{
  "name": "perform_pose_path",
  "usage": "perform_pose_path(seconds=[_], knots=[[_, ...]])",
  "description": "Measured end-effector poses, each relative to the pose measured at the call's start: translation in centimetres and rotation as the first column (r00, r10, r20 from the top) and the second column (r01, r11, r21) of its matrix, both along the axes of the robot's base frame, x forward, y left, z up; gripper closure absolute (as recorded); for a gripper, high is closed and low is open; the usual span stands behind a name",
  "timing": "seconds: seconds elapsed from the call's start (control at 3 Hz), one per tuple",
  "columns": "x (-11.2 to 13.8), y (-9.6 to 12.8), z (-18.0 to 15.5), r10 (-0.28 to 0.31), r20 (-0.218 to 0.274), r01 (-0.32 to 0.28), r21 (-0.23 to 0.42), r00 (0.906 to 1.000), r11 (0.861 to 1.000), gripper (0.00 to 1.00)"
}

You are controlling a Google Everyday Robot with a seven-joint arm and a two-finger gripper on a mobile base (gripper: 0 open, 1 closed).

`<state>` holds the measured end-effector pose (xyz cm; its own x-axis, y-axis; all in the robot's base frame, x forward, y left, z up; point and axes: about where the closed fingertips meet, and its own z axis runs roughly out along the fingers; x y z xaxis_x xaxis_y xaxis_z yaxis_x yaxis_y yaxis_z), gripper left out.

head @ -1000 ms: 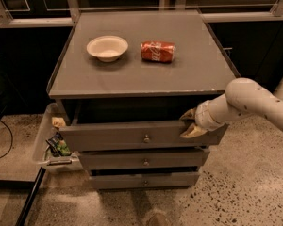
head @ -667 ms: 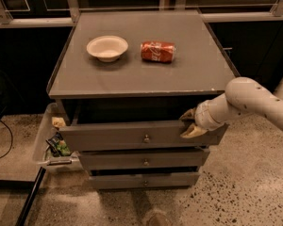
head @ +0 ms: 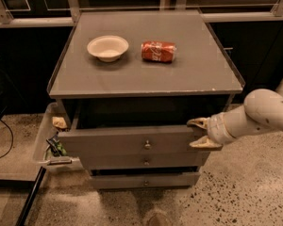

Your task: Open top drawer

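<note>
The top drawer of the grey cabinet stands pulled partway out, its front well forward of the cabinet's face and a dark gap showing between that front and the worktop above. Its small round metal knob sits at the middle of the front, untouched. The tool is at the right end of this front, reaching in from the right on a pale, rounded arm. Its two fingers stand spread apart, one above the other: the upper fingertip lies at the front's top edge near the corner, and the lower one lies against the front's right end. It is released rather than clenched on anything.

Under the top drawer the middle drawer and the bottom drawer are narrower and shorter, each with a similar knob, and both sit further back.

On the worktop a white paper bowl stands upright at the left, and a red Coca-Cola can lies on its side just beside it to the right, the two apart. Left of the cabinet, on the speckled floor, a pale tray holds small items too dim to name
</note>
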<state>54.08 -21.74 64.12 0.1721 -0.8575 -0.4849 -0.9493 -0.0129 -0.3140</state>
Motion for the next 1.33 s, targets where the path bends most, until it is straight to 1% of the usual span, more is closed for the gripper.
perform_pose_path(seconds=[0.33, 0.67, 1.0, 1.33], knots=[[-0.6, -0.27, 0.17, -0.005, -0.002, 0.005, 0.003, 1.0, 1.0, 0.87], [-0.6, -0.27, 0.45, -0.005, -0.002, 0.005, 0.003, 1.0, 1.0, 1.0], [-0.6, -0.27, 0.45, -0.005, -0.002, 0.005, 0.003, 1.0, 1.0, 0.84], [-0.61, -0.27, 0.44, -0.005, -0.002, 0.005, 0.003, 1.0, 1.0, 0.6]])
